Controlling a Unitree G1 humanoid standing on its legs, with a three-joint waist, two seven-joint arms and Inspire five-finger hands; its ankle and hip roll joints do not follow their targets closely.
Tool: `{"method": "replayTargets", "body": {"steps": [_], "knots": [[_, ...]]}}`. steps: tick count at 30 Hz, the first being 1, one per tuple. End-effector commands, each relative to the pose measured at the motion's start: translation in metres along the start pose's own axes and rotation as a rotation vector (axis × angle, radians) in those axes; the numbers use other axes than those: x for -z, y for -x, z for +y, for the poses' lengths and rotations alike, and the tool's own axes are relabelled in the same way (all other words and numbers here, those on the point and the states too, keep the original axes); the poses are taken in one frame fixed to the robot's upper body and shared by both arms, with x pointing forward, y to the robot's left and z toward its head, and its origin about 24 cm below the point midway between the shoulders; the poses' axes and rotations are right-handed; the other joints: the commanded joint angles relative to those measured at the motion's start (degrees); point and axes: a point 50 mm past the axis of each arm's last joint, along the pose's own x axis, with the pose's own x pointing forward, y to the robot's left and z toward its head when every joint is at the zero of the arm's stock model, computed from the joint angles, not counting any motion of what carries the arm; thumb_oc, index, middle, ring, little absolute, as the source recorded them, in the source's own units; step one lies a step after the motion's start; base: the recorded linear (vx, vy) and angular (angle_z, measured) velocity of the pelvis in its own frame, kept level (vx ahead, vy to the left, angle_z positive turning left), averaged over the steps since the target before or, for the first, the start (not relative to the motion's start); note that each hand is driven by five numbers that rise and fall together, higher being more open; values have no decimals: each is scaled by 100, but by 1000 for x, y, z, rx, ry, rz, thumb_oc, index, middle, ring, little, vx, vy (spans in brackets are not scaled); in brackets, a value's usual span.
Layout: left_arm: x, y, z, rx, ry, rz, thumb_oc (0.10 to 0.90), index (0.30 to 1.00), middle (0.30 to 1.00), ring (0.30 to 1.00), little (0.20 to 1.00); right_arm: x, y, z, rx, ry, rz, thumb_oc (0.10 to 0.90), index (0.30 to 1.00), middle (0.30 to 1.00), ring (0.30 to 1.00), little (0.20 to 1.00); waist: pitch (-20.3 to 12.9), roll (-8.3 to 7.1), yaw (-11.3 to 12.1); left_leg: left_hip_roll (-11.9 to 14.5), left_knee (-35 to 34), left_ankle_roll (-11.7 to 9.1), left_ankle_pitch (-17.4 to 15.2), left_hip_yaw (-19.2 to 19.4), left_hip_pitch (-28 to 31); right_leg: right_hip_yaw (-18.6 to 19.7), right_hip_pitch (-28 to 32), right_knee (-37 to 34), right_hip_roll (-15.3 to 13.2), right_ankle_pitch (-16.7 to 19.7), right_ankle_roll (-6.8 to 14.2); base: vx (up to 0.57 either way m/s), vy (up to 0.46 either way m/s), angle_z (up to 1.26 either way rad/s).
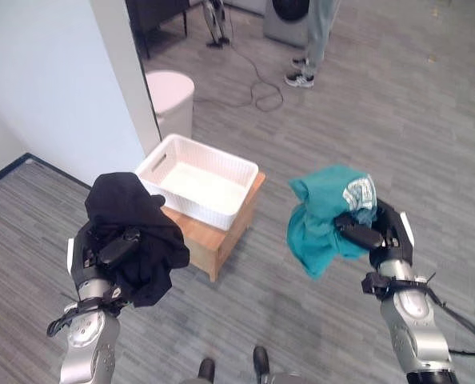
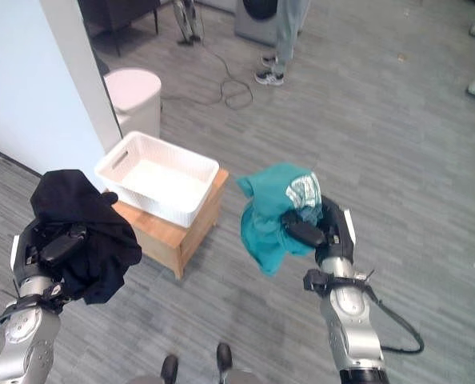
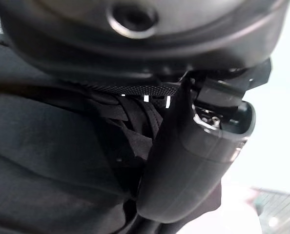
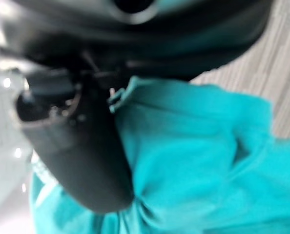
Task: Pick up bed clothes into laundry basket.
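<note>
A white slatted laundry basket (image 1: 196, 181) stands empty on a low wooden stand (image 1: 213, 234) in the middle of the floor. My left hand (image 1: 103, 254) is shut on a bunched black garment (image 1: 133, 232), held up at the lower left of the basket. The thumb (image 3: 184, 165) presses into the black cloth (image 3: 47, 161). My right hand (image 1: 375, 232) is shut on a teal garment (image 1: 325, 212) with a pale print, held up to the right of the basket. In the right wrist view the thumb (image 4: 81, 146) lies against the teal cloth (image 4: 194, 165).
A white wall corner (image 1: 125, 80) stands just behind the basket, with a round pale bin (image 1: 172, 98) beside it. A person's legs and shoes (image 1: 303, 74) show at the far end of the grey floor, near a cable (image 1: 257, 88) and a dark appliance (image 1: 285, 16).
</note>
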Motion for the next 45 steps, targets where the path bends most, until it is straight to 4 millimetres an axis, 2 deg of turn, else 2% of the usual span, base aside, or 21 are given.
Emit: {"method": "replayTargets", "body": {"steps": [1, 3, 4, 5, 6, 8, 10, 11, 12, 13, 14, 15, 16, 18, 19, 21, 22, 24, 34, 40, 45], "knots": [[-82, -17, -12, 106, -22, -398, 400, 300, 300, 300, 300, -75, -29, -12, 17, 92, -334, 400, 300, 300, 300, 300, -590, -67, 28, 109, -30, -324, -461, -715, 327, 329, -529, 420, -174, -53, 86, 143, -168, 48], [-87, -18, -15, 125, -21, -418, 400, 300, 300, 300, 300, -85, -33, -18, 19, 122, -358, 400, 300, 300, 300, 300, -612, -88, 33, 174, -69, -418, -487, -837, 366, 357, -512, 26, -342, -155, 35, 180, -218, 71], [-91, -21, -18, 144, -4, -428, 400, 300, 300, 300, 300, -101, -42, -32, 33, 195, -375, 400, 300, 300, 300, 300, -616, -168, -48, 239, -120, -552, -518, -1104, 412, 392, -327, -929, -511, -124, 88, 296, -401, 68], [-93, -22, -18, 149, -6, -430, 400, 300, 300, 300, 300, -112, -45, -38, 31, 242, -386, 400, 300, 300, 300, 300, -656, -255, -39, 320, -151, -581, -589, -1221, 458, 511, -261, -1237, -453, -202, 120, 230, -298, 42], [-93, -22, -19, 148, -2, -430, 400, 300, 300, 300, 300, -113, -46, -39, 30, 243, -387, 400, 300, 300, 300, 300, -638, -217, -78, 345, -160, -580, -596, -1258, 478, 463, -191, -1316, -456, -183, 117, 162, -267, 76], [-88, -21, -27, 184, 4, -414, 400, 300, 300, 300, 300, -129, -52, -43, 20, 279, -417, 400, 300, 300, 300, 300, -739, -389, -10, 613, -94, -776, -581, -1423, 414, 420, 29, -1470, -410, -224, 51, 173, -422, 158], [-76, -16, -30, 211, 68, -366, 400, 300, 300, 300, 300, -143, -58, -56, -11, 302, -402, 400, 300, 300, 300, 300, -755, -449, 39, 887, 514, -945, -193, -1528, 25, 217, 315, -1498, -302, -252, -102, 170, -498, 90], [-65, -17, -38, 236, 100, -320, 400, 300, 300, 300, 300, -160, -63, -64, 9, 334, -419, 400, 300, 300, 300, 300, -663, -557, 43, 938, 1019, -865, 224, -1167, -396, -98, 593, -1585, -376, -343, -248, 69, -248, 89], [-65, -17, -39, 236, 102, -320, 400, 300, 300, 300, 300, -161, -64, -64, 9, 335, -420, 400, 300, 300, 300, 300, -649, -556, 31, 920, 1045, -859, 221, -1179, -408, -109, 606, -1600, -393, -338, -244, 75, -254, 125], [-64, -18, -41, 243, 112, -311, 400, 300, 300, 300, 300, -165, -64, -66, 8, 356, -422, 400, 300, 300, 300, 300, -599, -606, 10, 942, 1134, -812, 321, -890, -507, -224, 712, -1665, -404, -328, -298, 22, -313, 103], [-63, -19, -44, 267, 119, -299, 400, 300, 300, 300, 300, -173, -65, -68, 15, 393, -427, 400, 300, 300, 300, 300, -560, -678, 1, 878, 1083, -803, 164, -217, -568, -517, 870, -1770, -450, -350, -318, 34, -375, 86], [-61, -20, -44, 269, 125, -285, 400, 300, 300, 300, 300, -175, -65, -71, 22, 421, -417, 400, 300, 300, 300, 300, -570, -674, -12, 780, 938, -773, 10, 97, -559, -645, 939, -1826, -484, -351, -307, 30, -261, 74], [-60, -20, -44, 270, 126, -284, 400, 300, 300, 300, 300, -175, -65, -72, 22, 422, -417, 400, 300, 300, 300, 300, -570, -673, -10, 772, 930, -765, 3, 102, -546, -646, 953, -1838, -493, -356, -301, 29, -106, 110], [-53, -21, -44, 269, 131, -249, 400, 300, 300, 300, 300, -180, -60, -85, 62, 492, -401, 400, 300, 300, 300, 300, -685, -613, -42, 582, 450, -642, -6, 662, -549, -910, 1055, -1924, -492, -402, -290, 66, -111, 89], [-48, -20, -45, 277, 118, -227, 400, 300, 300, 300, 300, -184, -60, -91, 85, 556, -389, 400, 300, 300, 300, 300, -739, -548, 27, 410, 207, -602, -2, 634, -505, -1018, 1054, -1857, -426, -477, -303, 69, -88, 48], [-48, -20, -45, 276, 119, -227, 400, 300, 300, 300, 300, -185, -61, -91, 83, 557, -390, 400, 300, 300, 300, 300, -738, -539, 10, 410, 176, -603, 12, 624, -487, -1029, 1060, -1853, -426, -485, -304, 58, -35, 49], [-45, -18, -45, 286, 100, -216, 400, 300, 300, 300, 300, -186, -66, -95, 109, 549, -381, 400, 300, 300, 300, 300, -815, -520, 65, 241, 18, -571, 63, 246, -447, -1105, 1097, -1928, -417, -469, -302, 89, -23, 18], [-44, -17, -43, 297, 89, -208, 400, 300, 300, 300, 300, -185, -71, -100, 128, 549, -357, 400, 300, 300, 300, 300, -894, -505, 91, 210, -264, -593, 200, 248, -392, -1216, 1227, -2157, -412, -414, -281, 113, -21, 7], [-28, -10, -35, 285, 77, -124, 400, 300, 300, 300, 300, -220, -107, -61, 59, 656, -400, 400, 300, 300, 300, 300, -956, -490, 293, 118, -444, -589, 304, 250, -453, -1208, 1270, -2472, -412, -275, -252, 35, 33, 0], [-28, -10, -30, 276, 86, -121, 400, 300, 300, 300, 300, -235, -129, -30, 27, 690, -410, 400, 300, 300, 300, 300, -881, -480, 470, 61, -444, -585, 355, 145, -574, -1242, 1179, -2483, -426, -225, -237, -15, 18, 4], [-33, -10, -26, 271, 69, -139, 400, 300, 300, 300, 300, -246, -137, -18, 34, 714, -419, 400, 300, 300, 300, 300, -777, -461, 609, 15, -444, -580, 416, 51, -713, -1316, 1089, -2477, -455, -198, -219, -36, 11, 8]]}}
